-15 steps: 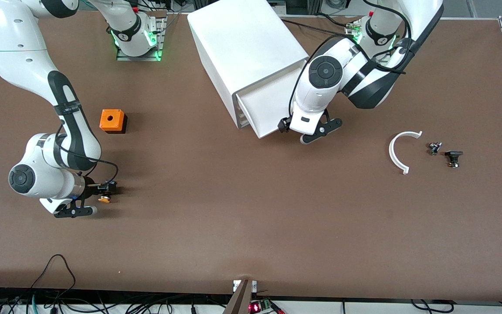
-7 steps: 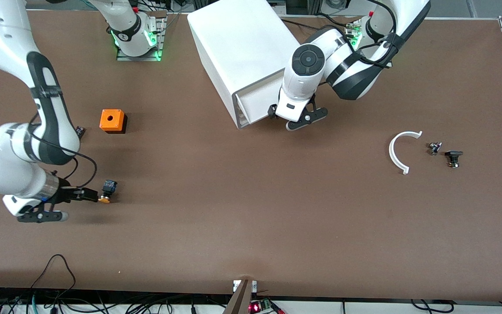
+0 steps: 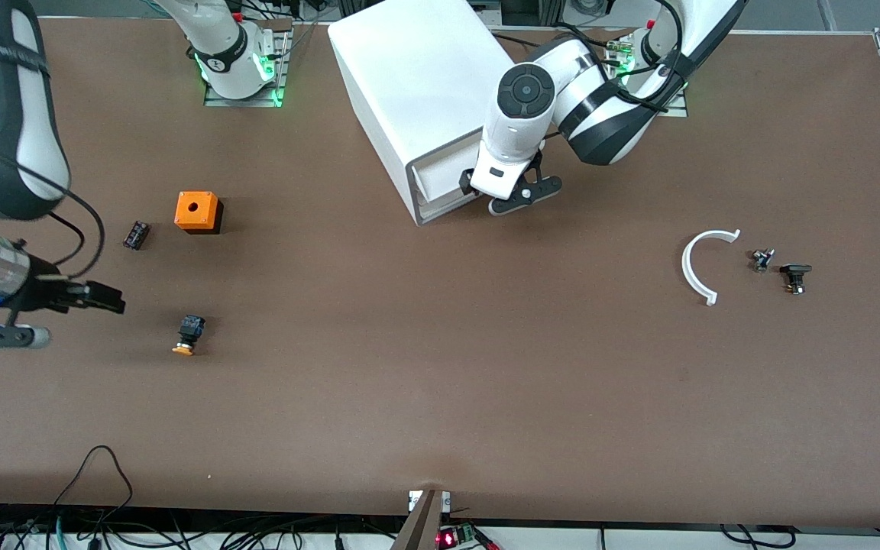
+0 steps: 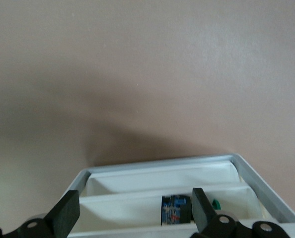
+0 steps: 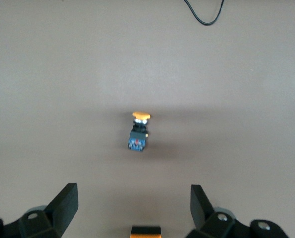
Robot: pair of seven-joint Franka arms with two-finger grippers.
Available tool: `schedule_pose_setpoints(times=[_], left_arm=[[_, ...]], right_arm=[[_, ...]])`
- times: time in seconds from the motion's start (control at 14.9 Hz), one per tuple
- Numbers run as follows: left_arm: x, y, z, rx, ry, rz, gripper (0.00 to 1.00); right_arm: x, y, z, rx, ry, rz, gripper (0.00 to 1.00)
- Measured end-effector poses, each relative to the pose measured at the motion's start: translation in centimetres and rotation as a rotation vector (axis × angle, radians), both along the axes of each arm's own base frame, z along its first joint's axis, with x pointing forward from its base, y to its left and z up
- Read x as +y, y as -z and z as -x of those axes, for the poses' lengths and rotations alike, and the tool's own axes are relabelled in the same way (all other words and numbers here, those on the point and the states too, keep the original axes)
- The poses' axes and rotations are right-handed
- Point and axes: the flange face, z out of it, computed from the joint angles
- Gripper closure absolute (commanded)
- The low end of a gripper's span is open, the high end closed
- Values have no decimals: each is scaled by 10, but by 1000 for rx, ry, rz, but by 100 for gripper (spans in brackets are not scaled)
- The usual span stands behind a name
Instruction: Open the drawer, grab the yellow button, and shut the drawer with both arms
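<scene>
The button (image 3: 188, 334) lies on its side on the table, orange cap toward the front camera; it also shows in the right wrist view (image 5: 139, 131). My right gripper (image 3: 108, 299) is open and empty, apart from the button, toward the right arm's end of the table. My left gripper (image 3: 473, 186) is open at the front of the drawer (image 3: 440, 177), which sticks out only a little from the white cabinet (image 3: 425, 76). In the left wrist view my left gripper (image 4: 132, 218) is over the drawer's compartments (image 4: 137, 196), where a blue-black part (image 4: 176, 210) lies.
An orange cube with a round hole (image 3: 197, 211) and a small black component (image 3: 135, 234) lie farther from the front camera than the button. A white curved piece (image 3: 703, 263) and two small dark parts (image 3: 762, 260) (image 3: 795, 276) lie toward the left arm's end.
My right gripper let go of the button and drew back toward the right arm's end. My left gripper pushed the drawer most of the way into the cabinet.
</scene>
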Motion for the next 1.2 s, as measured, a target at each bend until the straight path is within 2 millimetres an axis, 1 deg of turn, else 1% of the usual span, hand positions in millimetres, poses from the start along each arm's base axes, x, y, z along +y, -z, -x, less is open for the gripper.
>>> schedule_pose_setpoints(times=[0.33,0.47,0.6,0.67,1.0,1.14,1.2], left_arm=[[-10,3,18,64,-9,28,0],[-13,3,23,87,-17,39,0],[-14,3,25,94,-19,43,0],[-15,3,26,95,-17,44,0],[-19,6,32,108,-4,45,0],[-20,7,32,113,-4,45,0],[-20,7,32,113,-4,45,0]], right_arm=[[3,-87,47,9,-2,12,0],[5,-115,67,15,-3,15,0],[7,-136,85,20,-4,18,0],[8,-147,99,26,-5,20,0],[15,-165,127,12,-7,27,0],[16,-163,134,-23,-4,30,0],[16,-157,136,-43,-3,32,0]])
